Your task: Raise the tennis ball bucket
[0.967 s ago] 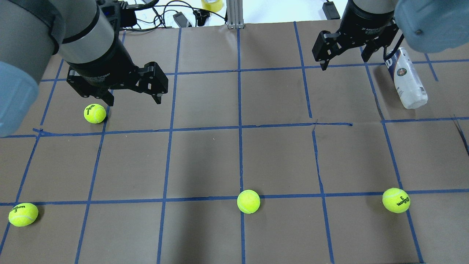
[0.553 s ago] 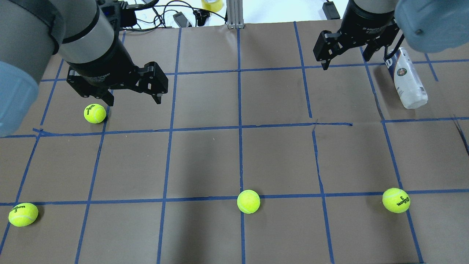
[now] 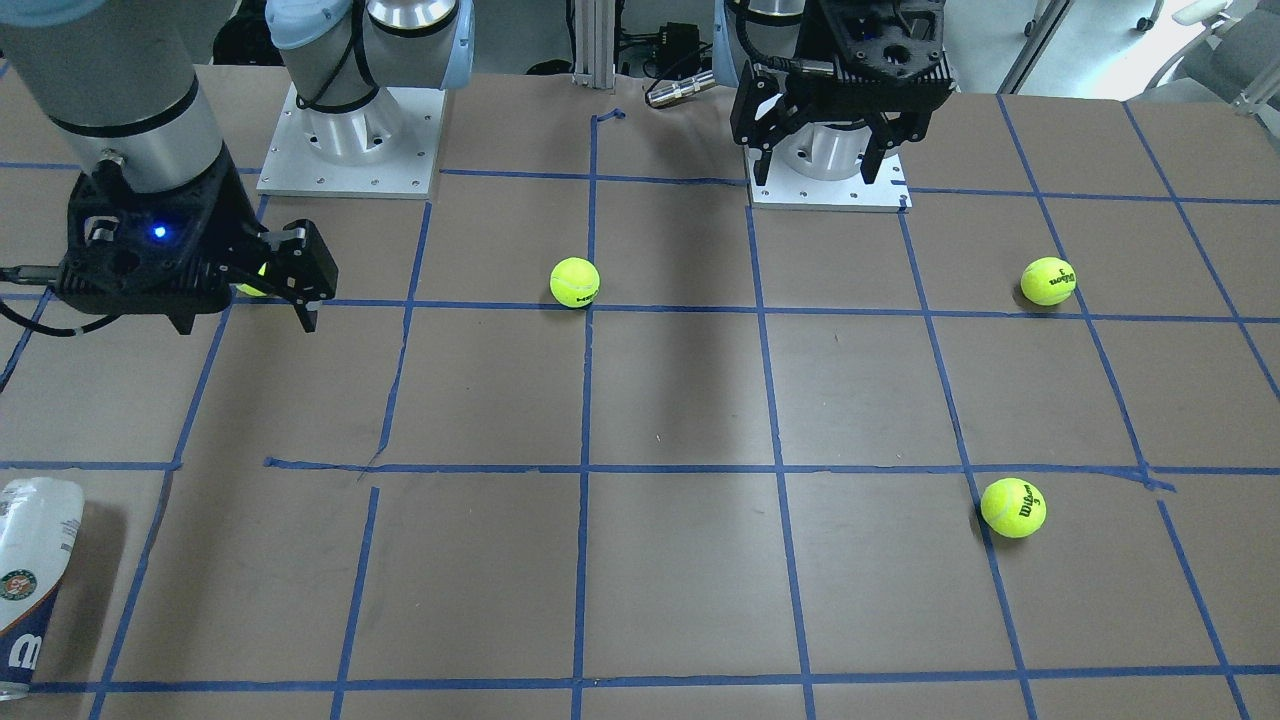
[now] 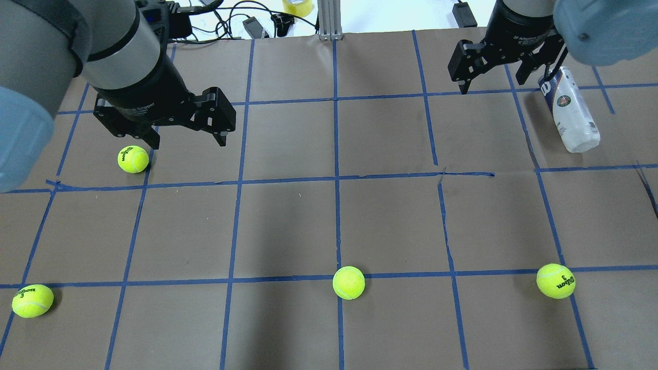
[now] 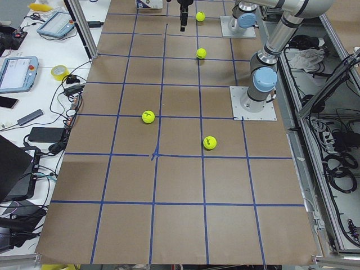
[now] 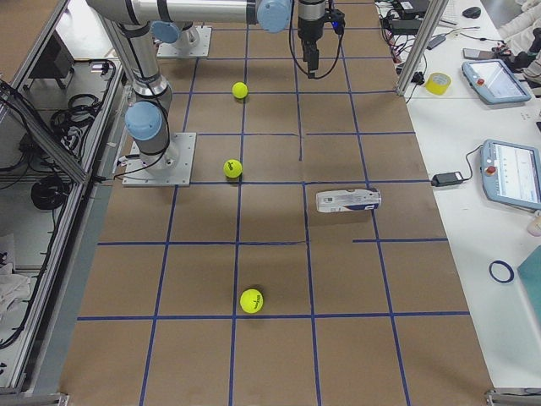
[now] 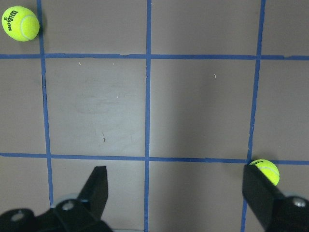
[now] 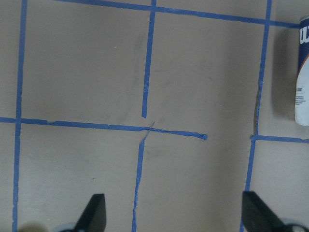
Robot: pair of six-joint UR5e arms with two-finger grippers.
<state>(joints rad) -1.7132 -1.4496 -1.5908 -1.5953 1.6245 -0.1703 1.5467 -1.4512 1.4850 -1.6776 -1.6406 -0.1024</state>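
The tennis ball bucket (image 4: 571,113) is a clear tube with a white and navy label. It lies on its side on the brown table at the far right, and also shows in the front view (image 3: 35,570) and at the right edge of the right wrist view (image 8: 303,72). My right gripper (image 4: 493,86) is open and empty. It hangs above the table just left of the tube's capped end without touching it. My left gripper (image 4: 188,141) is open and empty, hovering beside a tennis ball (image 4: 132,159).
Several yellow-green tennis balls lie on the taped grid, at the near left (image 4: 32,300), near middle (image 4: 348,282) and near right (image 4: 555,281). Cables and a tape roll (image 4: 297,6) lie beyond the table's far edge.
My right gripper has moved a little to the right and farther away, closer to the tube's end. The left arm, the tube and the balls have not moved.
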